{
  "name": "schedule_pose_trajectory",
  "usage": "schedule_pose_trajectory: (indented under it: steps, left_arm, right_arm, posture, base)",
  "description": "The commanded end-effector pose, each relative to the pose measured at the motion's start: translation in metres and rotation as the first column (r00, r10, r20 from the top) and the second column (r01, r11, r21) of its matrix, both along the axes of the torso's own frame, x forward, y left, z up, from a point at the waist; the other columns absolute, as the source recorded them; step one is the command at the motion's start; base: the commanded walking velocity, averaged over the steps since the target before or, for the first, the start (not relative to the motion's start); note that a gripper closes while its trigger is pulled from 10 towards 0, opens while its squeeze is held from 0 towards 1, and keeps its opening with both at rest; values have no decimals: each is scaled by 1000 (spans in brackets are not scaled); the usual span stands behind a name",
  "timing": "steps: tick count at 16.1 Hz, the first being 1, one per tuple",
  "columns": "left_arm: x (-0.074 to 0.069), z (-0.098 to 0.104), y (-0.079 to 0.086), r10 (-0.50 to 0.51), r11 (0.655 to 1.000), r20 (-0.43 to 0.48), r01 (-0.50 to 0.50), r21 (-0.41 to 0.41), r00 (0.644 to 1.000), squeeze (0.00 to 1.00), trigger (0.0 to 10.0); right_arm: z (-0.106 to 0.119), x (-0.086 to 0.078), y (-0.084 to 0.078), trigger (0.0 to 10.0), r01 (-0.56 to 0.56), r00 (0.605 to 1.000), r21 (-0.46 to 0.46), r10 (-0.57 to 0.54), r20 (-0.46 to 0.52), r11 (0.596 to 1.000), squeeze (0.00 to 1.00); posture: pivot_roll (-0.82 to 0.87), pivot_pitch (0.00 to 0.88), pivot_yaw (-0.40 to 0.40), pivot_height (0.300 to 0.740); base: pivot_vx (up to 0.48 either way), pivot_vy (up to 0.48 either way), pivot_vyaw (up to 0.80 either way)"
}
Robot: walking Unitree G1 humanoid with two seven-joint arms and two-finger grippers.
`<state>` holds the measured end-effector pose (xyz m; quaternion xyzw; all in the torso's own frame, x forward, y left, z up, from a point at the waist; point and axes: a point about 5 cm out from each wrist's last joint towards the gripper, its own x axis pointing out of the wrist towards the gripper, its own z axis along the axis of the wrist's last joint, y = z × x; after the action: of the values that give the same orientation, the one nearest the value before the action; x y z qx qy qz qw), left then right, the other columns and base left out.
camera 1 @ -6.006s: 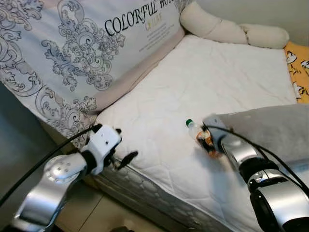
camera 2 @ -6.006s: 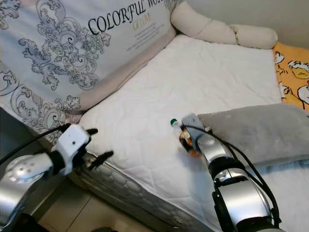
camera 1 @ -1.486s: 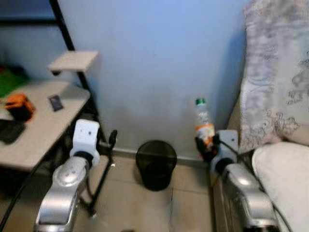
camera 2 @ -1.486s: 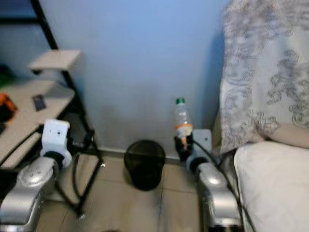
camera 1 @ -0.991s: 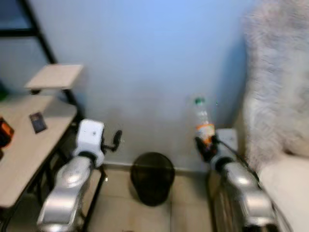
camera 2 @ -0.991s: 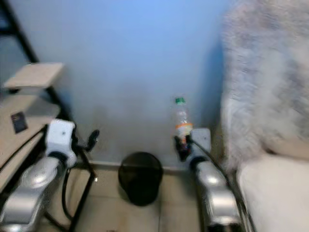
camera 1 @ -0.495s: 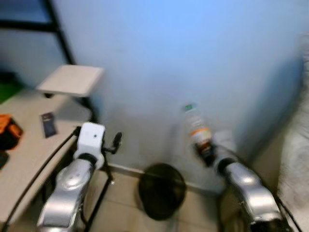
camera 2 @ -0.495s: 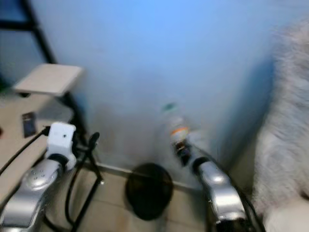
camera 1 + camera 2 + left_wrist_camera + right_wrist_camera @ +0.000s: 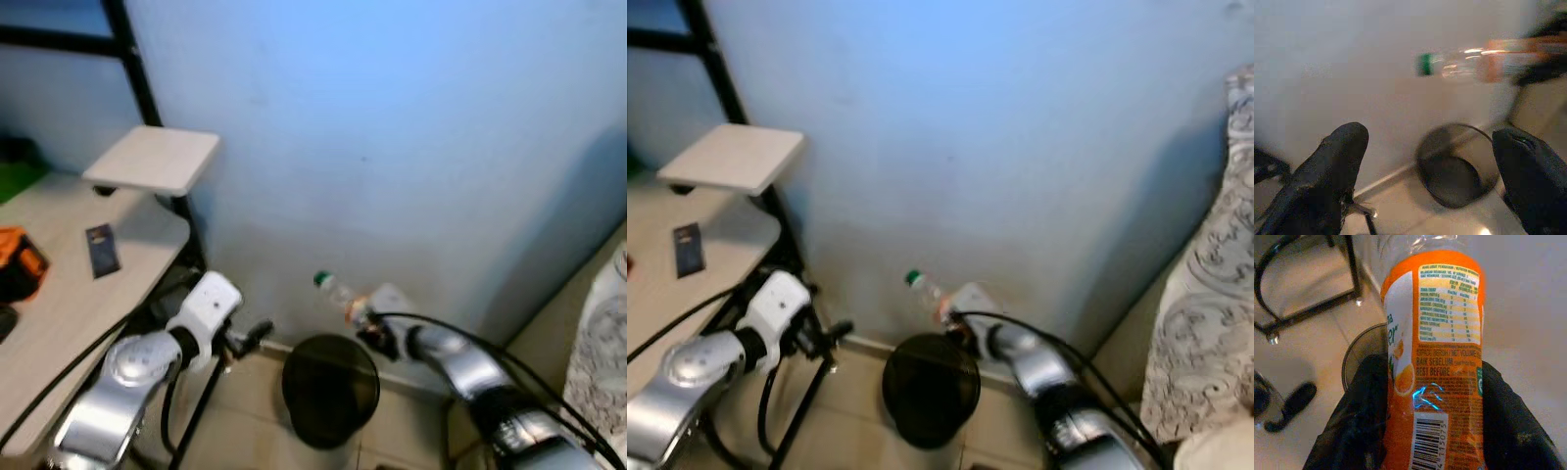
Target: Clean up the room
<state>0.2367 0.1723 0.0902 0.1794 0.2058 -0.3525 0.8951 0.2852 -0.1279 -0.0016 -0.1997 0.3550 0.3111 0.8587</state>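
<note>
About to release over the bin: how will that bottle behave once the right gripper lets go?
The bottle looks clear and empty, so probably light. It lies tilted, cap up and to the left, in the right gripper; it may hit the rim and bounce. Round-bodied, it would likely roll on the tiles.

A clear plastic bottle (image 9: 341,293) with green cap and orange label lies tilted near horizontal at frame centre, clamped by the right tool (image 9: 377,333). It hangs just above a black mesh bin (image 9: 330,389) on the floor, lower centre.
</note>
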Motion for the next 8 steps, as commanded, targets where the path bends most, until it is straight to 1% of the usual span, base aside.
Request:
schedule_pose_trajectory:
  steps: [1, 3, 4, 6, 7, 8]
  left_arm:
    - [1, 2, -3, -76, 997, -16, 76, -1, 997, 0, 10000]
    - [-2, 1, -4, -177, 984, -82, 179, 15, 981, 0, 10000]
    - [-2, 1, -4, -206, 977, -94, 209, 29, 974, 0, 10000]
    - [1, 1, -1, -227, 971, -97, 233, 52, 969, 0, 10000]
    - [1, 1, -1, -233, 969, -99, 239, 54, 967, 0, 10000]
    - [1, 1, 0, -245, 966, -106, 252, 59, 964, 0, 10000]
  right_arm:
    - [-3, 2, -7, 10000, 29, 1000, -58, -30, -6, 998, 0]
    - [-9, 3, -5, 10000, 55, 998, -121, -58, -21, 991, 0]
    - [-11, 3, -4, 10000, 59, 998, -147, -62, -17, 987, 0]
    - [-12, 5, -3, 10000, 78, 997, -184, -79, 0, 980, 0]
    - [-13, 5, -3, 10000, 88, 996, -191, -90, 2, 978, 0]
    - [-13, 4, 0, 10000, 104, 994, -179, -106, -1, 978, 0]
  posture:
    - [12, 0, 6, 740]
    - [15, 0, 7, 740]
    - [15, 0, 8, 740]
    - [16, 0, 11, 740]
    - [9, 0, 21, 740]
    - [8, 0, 24, 740]
  base:
    - [0, 0, 0]
    - [0, 0, 0]
    - [0, 0, 0]
    - [0, 0, 0]
    - [0, 0, 0]
    - [0, 0, 0]
